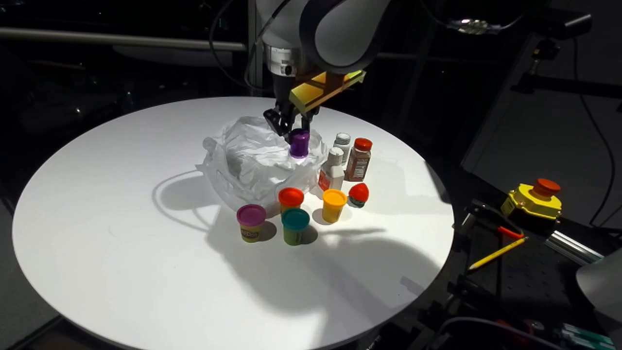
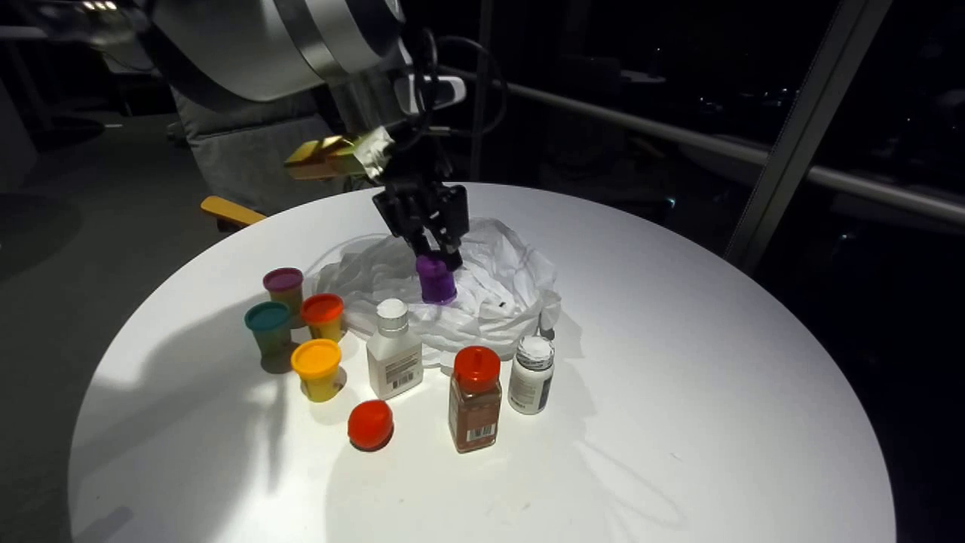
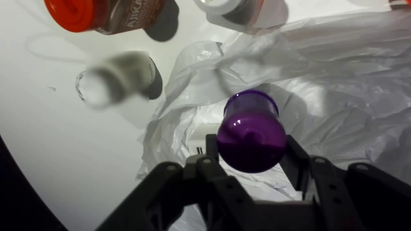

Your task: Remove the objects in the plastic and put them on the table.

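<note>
Bench (image 1: 107,272) — round, white, partly shadowed; room (image 2: 75,196) dark, a pale rail (image 1: 121,40) behind. Pincer (image 3: 252,147) — clamped on the purple container (image 2: 437,282), over the crumpled plastic bag (image 1: 265,167); four lidded tubs (image 1: 295,226) stand near the bag.

Deep glossy purple is noted on the container (image 3: 251,128); translucent white on the plastic bag (image 1: 262,182), plain white on the table (image 1: 107,262). Yellow bodies are seen on the red-lidded tub (image 2: 323,317) and orange-lidded tub (image 2: 317,371); greenish on the teal-lidded tub (image 1: 295,228). Magenta-lidded tub (image 1: 250,226): marked with dark lettering on yellow. Red-capped jar (image 2: 475,411): brown, printed with pale lettering. Red-patched bottle (image 1: 333,174) and dark-panelled bottle (image 2: 531,381): both white-capped. Rounded object (image 2: 369,424): red, dark at the base. Gripper (image 3: 252,142): black.
</note>
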Motion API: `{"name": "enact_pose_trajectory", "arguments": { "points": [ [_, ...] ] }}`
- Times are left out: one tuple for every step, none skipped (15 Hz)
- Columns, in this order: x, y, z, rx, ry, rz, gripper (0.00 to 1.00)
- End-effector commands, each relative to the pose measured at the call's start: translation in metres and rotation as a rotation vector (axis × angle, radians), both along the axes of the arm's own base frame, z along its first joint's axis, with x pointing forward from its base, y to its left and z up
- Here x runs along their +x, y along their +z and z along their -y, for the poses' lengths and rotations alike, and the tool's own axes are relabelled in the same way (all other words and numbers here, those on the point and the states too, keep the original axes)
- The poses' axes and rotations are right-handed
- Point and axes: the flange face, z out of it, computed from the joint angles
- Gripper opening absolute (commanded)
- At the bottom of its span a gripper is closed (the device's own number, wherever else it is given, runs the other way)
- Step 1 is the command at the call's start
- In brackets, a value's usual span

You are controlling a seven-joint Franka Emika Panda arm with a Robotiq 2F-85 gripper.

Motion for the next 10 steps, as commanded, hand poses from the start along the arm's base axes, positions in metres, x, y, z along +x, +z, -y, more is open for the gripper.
{"name": "enact_pose_trajectory", "arguments": {
  "points": [
    [-0.054,0.051,-0.036,-0.050,0.043,0.030,0.26],
    [-0.068,0.055,-0.046,-0.065,0.064,0.030,0.26],
    [-0.084,0.063,-0.055,-0.078,0.083,0.024,0.26],
    [-0.097,0.063,-0.062,-0.087,0.100,0.014,0.26],
    [-0.115,0.066,-0.069,-0.082,0.125,0.001,0.26],
    [-0.130,0.064,-0.077,-0.082,0.149,-0.005,0.26],
    [-0.146,0.061,-0.085,-0.074,0.180,-0.012,0.26],
    [-0.162,0.058,-0.092,-0.063,0.215,-0.020,0.26],
    [-0.178,0.054,-0.099,-0.046,0.241,-0.028,0.26],
    [-0.191,0.048,-0.105,-0.037,0.261,-0.031,0.26]
  ]
}}
